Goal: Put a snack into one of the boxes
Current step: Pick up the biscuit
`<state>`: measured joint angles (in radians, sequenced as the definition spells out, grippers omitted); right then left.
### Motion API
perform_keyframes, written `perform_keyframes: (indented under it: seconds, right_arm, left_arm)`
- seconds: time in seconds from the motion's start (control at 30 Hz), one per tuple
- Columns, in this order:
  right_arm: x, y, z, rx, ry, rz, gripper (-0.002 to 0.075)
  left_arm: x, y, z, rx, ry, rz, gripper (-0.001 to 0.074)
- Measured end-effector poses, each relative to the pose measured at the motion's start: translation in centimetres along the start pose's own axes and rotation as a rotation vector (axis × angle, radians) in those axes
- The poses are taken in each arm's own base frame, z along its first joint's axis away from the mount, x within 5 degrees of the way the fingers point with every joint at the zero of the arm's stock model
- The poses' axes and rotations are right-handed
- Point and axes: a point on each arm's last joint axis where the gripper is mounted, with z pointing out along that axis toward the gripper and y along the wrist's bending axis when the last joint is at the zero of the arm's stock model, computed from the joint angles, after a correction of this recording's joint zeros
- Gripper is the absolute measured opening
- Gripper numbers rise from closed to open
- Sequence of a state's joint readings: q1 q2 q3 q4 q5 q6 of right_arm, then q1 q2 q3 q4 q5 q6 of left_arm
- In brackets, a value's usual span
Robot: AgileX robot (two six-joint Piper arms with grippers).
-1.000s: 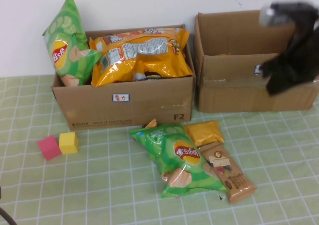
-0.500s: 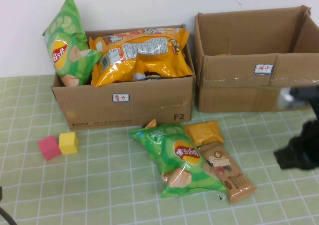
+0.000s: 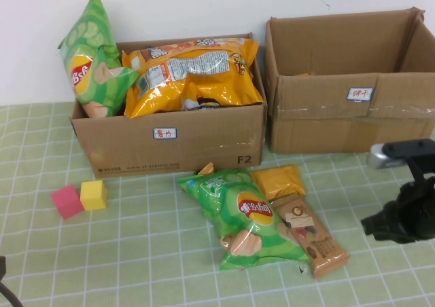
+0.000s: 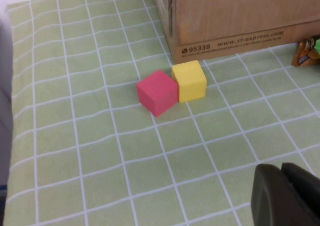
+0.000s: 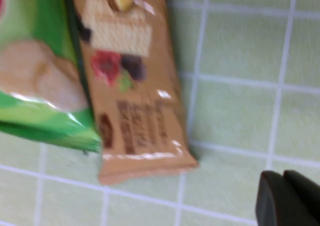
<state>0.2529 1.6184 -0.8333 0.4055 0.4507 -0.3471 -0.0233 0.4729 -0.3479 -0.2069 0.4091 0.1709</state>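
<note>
Brown snack bar [image 3: 310, 234] lies flat before two open boxes [image 3: 170, 140].

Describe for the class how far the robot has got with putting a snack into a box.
Done: chip bags already sit in the left box. In hand: nothing is gripped; the right gripper hangs low over the table beside the brown biscuit pack, apparently its target. The left gripper waits near the red block. Left: grasp a snack, lift it, and drop it into a box, perhaps the right box.

Two boxes [image 3: 170, 140] side by side at the back, loose snack packs [image 3: 262, 215] before them, right tool [image 3: 397, 222] right of packs
</note>
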Motion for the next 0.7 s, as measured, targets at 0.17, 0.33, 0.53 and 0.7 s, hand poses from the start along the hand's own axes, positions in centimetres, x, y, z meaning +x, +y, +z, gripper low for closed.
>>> perform_keyframes:
  seconds: [0.17, 0.33, 0.53, 0.7]
  right_arm:
    - [-1.0, 1.2, -0.4, -0.039, -0.022, -0.054, 0.0005]
    - [-0.6, 3.5, -0.2, -0.080, 0.012, -0.125, 0.0005]
    - [0.4, 6.4, -0.6, -0.102, 0.061, -0.285, 0.0005]
    - [0.5, 6.9, -3.8, -0.100, -0.005, -0.318, 0.0005]
  left_arm:
    - [0.2, -0.1, 0.0, 0.010, 0.025, -0.007, -0.0002]
    - [0.4, -0.3, 0.1, 0.038, 0.076, 0.003, -0.0002]
    - [-1.9, -1.5, 0.6, 0.171, 0.281, 0.005, -0.0002]
    - [-5.9, -2.2, 2.8, 0.279, 0.322, 0.028, -0.0002]
